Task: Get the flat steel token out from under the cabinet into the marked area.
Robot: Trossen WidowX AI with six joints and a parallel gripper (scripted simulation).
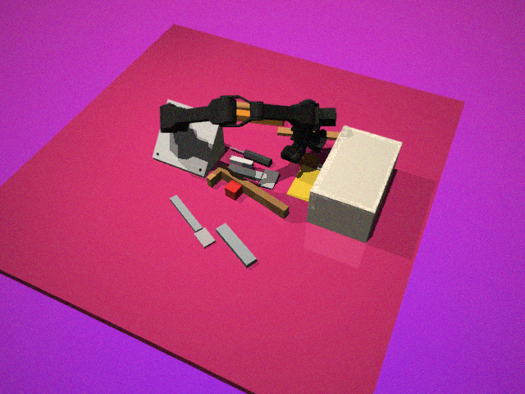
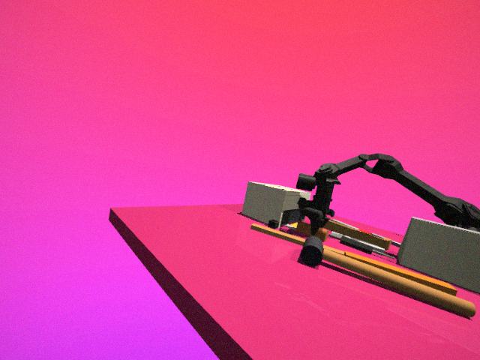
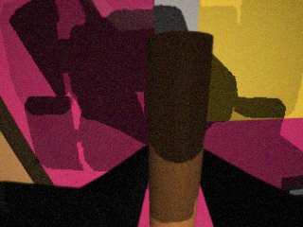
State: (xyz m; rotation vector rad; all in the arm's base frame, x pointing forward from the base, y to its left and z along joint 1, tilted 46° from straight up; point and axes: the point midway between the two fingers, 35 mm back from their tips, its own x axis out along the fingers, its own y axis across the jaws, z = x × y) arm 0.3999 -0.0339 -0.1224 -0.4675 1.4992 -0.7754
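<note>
Top view puts the pale cabinet [image 1: 356, 167] [image 2: 261, 201] at about four o'clock from the gripper [image 1: 305, 153] [image 2: 317, 226] [image 3: 176, 153], with the yellow marked area [image 1: 300, 188] [image 2: 293, 225] [image 3: 260, 57] near six. The fingers are clamped on a brown round handle [image 1: 310, 160] [image 2: 313, 231] [image 3: 177, 189]; in the wrist view a grey strip [image 3: 190, 14] shows beyond its far end, toward twelve. The red cube [image 1: 233, 189] lies at eight o'clock from the gripper, beside a bent wooden bar [image 1: 265, 197]. Where the steel token is, I cannot tell.
</note>
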